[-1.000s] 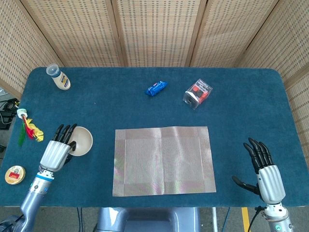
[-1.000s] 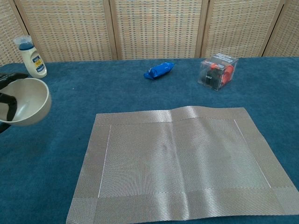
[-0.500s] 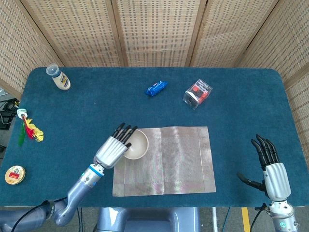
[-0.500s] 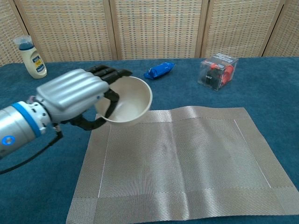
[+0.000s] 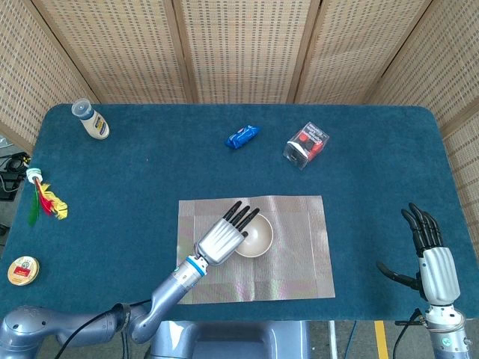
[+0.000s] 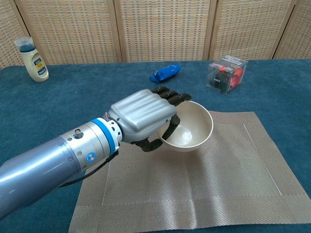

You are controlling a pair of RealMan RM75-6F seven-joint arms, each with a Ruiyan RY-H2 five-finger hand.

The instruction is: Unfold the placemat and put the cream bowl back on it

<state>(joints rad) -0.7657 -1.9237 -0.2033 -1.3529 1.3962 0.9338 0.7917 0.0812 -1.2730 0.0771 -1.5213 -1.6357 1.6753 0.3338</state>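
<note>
Placemat [image 5: 288, 243] lay flat and unfolded in the lower centre of the head view, on the blue table [image 5: 150, 179]. Cream bowl [image 5: 254, 235] sat over the middle of the mat, upright, mouth up; the chest view showed it [image 6: 190, 132] tipped a little, and whether its base touched the mat could not be told. Left hand [image 5: 223, 238] gripped the bowl at its left rim, fingers [image 6: 172, 97] reaching over the edge and the thumb underneath, with the forearm running to the lower left of the frame. Right hand [image 5: 434, 258] was at the lower right corner of the head view, off the mat, fingers straight and apart, thumb out to the side, holding nothing.

Blue packet [image 5: 242, 136] lay upper centre, clear box with red contents [image 5: 306, 145] just right of it. White bottle [image 5: 90, 120] stood upper left. Feathered shuttlecock [image 5: 43, 200] was at the left edge, and a small round tin [image 5: 23, 270] at lower left.
</note>
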